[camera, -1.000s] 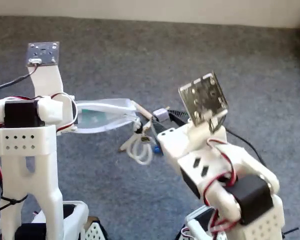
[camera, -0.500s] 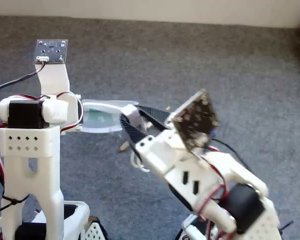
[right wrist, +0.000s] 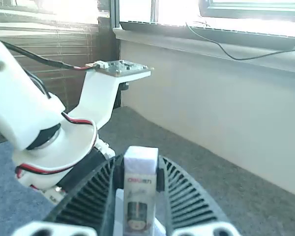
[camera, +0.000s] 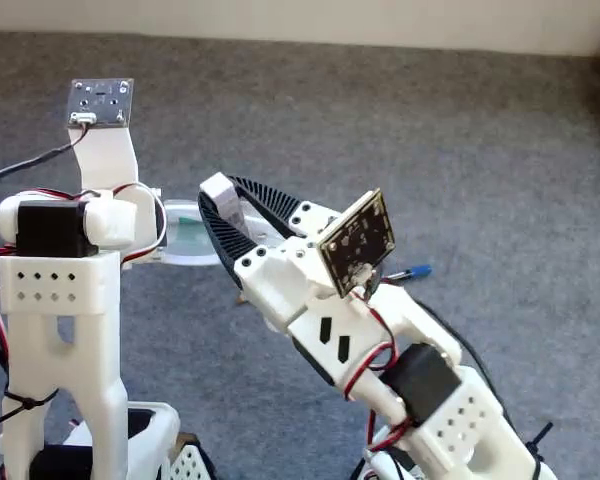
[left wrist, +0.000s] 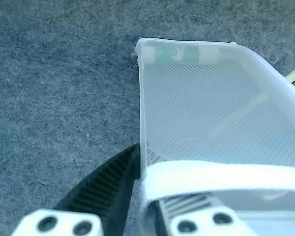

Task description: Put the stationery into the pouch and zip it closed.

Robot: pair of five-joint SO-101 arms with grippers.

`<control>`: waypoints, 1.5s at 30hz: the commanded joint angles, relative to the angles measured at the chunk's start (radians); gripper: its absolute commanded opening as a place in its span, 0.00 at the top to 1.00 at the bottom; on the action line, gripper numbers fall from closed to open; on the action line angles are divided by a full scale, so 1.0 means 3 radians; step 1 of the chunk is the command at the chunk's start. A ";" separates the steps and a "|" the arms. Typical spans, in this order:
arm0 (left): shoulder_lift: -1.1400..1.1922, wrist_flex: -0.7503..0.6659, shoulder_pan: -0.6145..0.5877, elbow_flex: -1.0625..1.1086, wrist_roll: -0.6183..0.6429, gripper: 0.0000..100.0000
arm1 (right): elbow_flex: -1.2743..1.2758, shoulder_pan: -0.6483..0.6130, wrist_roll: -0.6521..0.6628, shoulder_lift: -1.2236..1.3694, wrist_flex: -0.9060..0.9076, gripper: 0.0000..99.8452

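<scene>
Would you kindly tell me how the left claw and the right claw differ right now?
The left claw is shut on the wide mesh pouch; the right claw is shut on a small white block. The left claw faces the grey carpet, the right claw faces a wall and window. Both have black ribbed fingers.
</scene>
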 commanded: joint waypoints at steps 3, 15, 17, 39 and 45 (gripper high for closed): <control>-0.0008 0.0005 0.0069 -0.0176 0.0036 0.99 | 0.0514 -0.0033 -0.0046 -0.0043 -0.0974 1.00; -0.0008 0.0000 0.0069 -0.0146 0.0036 0.99 | 0.1470 -0.0207 -0.0020 -0.0038 -0.2350 1.00; -0.0008 0.0000 0.0069 -0.0141 0.0036 0.99 | 0.1593 -0.0207 -0.0020 -0.0038 -0.2514 1.00; -0.0008 -0.0005 0.0059 -0.0141 0.0036 0.99 | 0.2314 -0.0217 0.0655 -0.0038 -0.3455 0.99; -0.0008 -0.0005 0.0059 -0.0141 0.0036 0.99 | 0.2319 -0.0222 0.0655 -0.0038 -0.3434 0.91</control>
